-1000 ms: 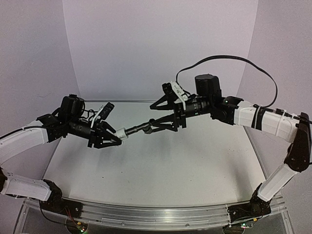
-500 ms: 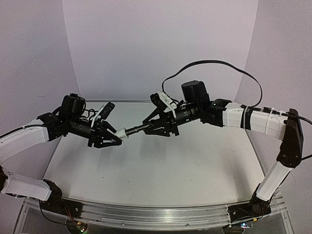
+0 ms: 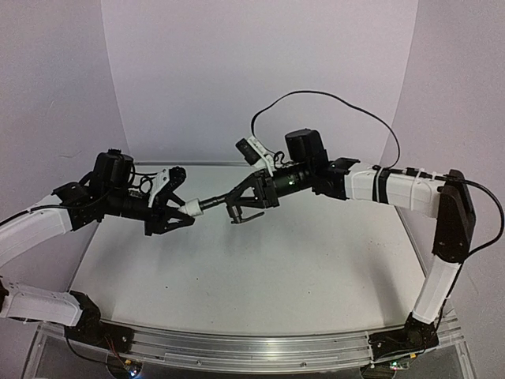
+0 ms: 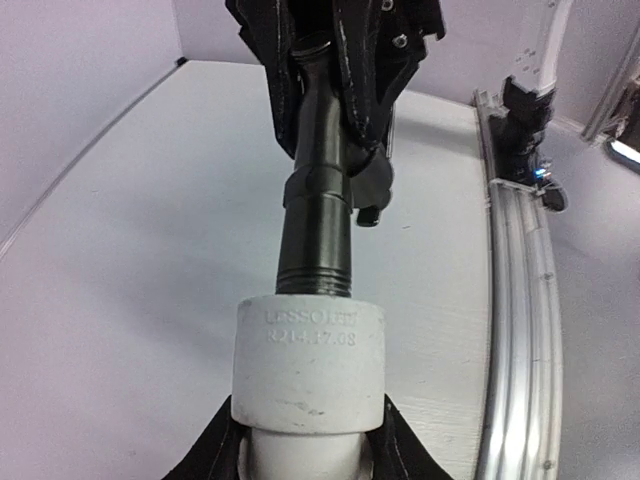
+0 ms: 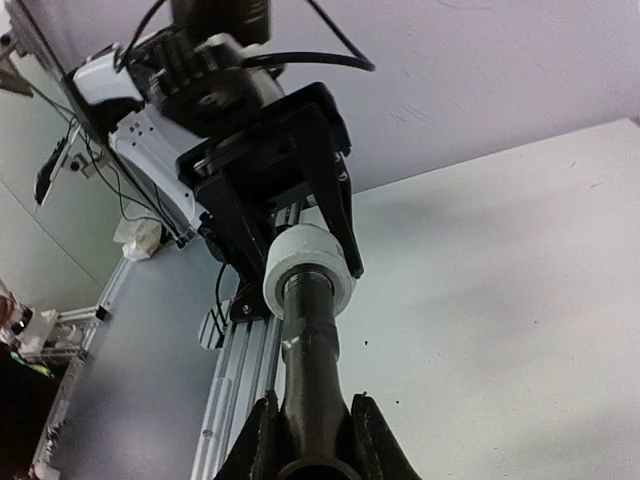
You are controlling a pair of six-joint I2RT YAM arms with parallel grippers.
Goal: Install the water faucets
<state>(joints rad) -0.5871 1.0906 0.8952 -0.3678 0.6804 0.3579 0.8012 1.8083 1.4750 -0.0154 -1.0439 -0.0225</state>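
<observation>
The water faucet [image 3: 217, 202] hangs level above the table between both arms, a dark grey tap whose threaded end sits in a white plastic fitting [image 3: 192, 207]. My left gripper [image 3: 180, 212] is shut on the fitting [image 4: 310, 365], with its pads [image 4: 215, 450] against the fitting's lower sides. My right gripper [image 3: 239, 197] is shut on the tap's far end, fingers [image 5: 258, 440] pressed to either side of the dark body [image 5: 312, 370]. In the left wrist view the tap [image 4: 318, 215] runs up into the right gripper. A thin lever [image 3: 241, 218] hangs below the tap.
The white table [image 3: 260, 276] lies well below the held parts. An aluminium rail [image 3: 252, 349] runs along its near edge. White backdrop walls [image 3: 237, 71] close the back and sides. A black cable [image 3: 331, 103] loops above the right arm.
My right gripper has slid left along the tap and closed on it. The left gripper kept its hold on the fitting and shifted only slightly.
</observation>
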